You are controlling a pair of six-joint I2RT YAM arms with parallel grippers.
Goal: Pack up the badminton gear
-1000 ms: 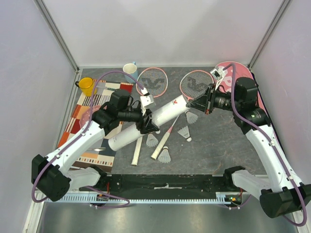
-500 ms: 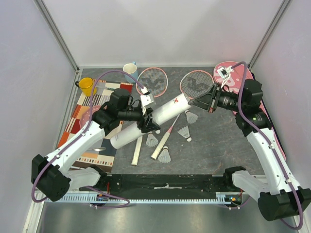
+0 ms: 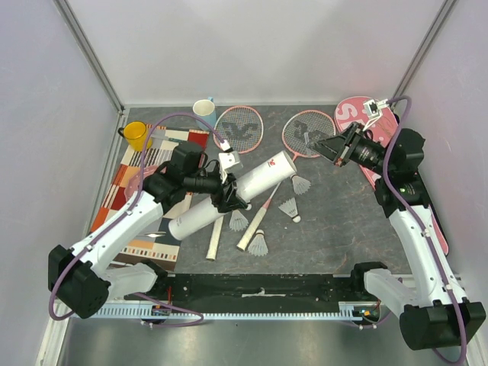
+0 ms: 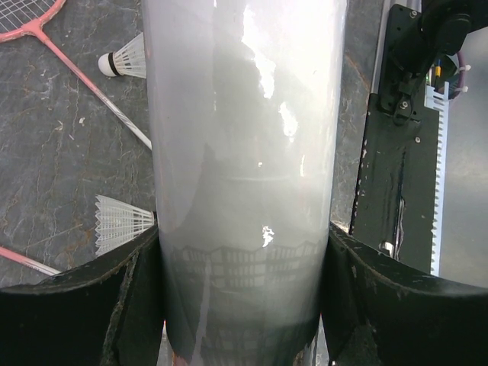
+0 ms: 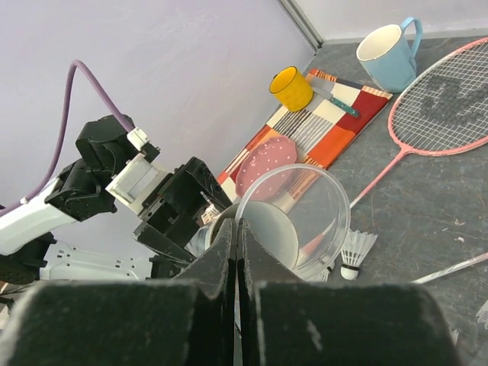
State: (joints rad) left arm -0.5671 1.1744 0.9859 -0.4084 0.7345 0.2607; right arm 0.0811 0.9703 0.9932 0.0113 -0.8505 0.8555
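A robot test cell in a lab: plain pale panels (image 3: 252, 46) in metal framing (image 3: 90, 55) enclose a dark tabletop (image 3: 343, 221).

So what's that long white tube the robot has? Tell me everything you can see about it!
The tube is a long, shiny cylinder of milky white plastic with a small red mark near its far end, which is open. It sits slanted over the middle of the table, with the left gripper clamped around its midsection. Whether its near end rests on the table is unclear.
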